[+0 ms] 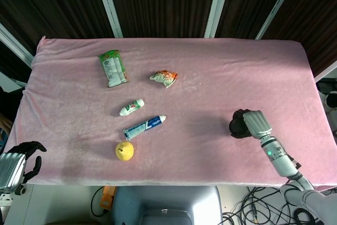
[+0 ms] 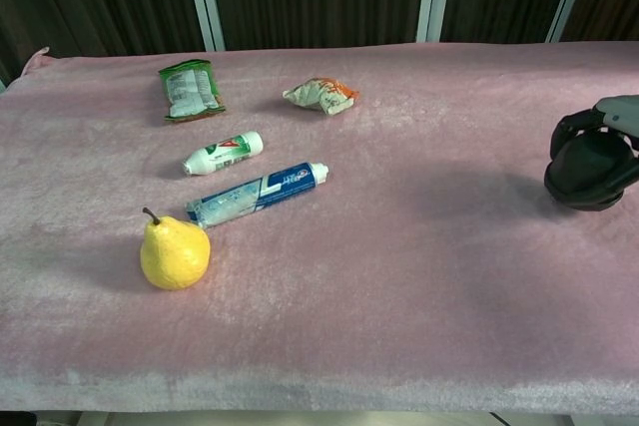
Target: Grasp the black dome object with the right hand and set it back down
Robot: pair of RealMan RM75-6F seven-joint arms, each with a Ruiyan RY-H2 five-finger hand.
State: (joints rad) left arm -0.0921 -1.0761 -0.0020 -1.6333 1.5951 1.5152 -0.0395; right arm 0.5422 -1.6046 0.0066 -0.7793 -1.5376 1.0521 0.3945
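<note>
The black dome object [image 1: 237, 127] [image 2: 589, 179] is low at the right side of the pink table, at or just above the cloth, with a shadow beside it. My right hand [image 1: 246, 122] [image 2: 602, 132] grips it from the side, its dark fingers wrapped over the top. My left hand [image 1: 23, 162] hangs off the table's front left corner, holding nothing, fingers loosely curved and apart. The chest view does not show the left hand.
A yellow pear [image 1: 125, 150] [image 2: 175, 252], a blue toothpaste tube [image 1: 144, 127], a small white bottle [image 1: 131, 107], a green snack pack [image 1: 113, 68] and an orange-white wrapper [image 1: 164, 77] lie on the left half of the pink tablecloth [image 1: 210, 67].
</note>
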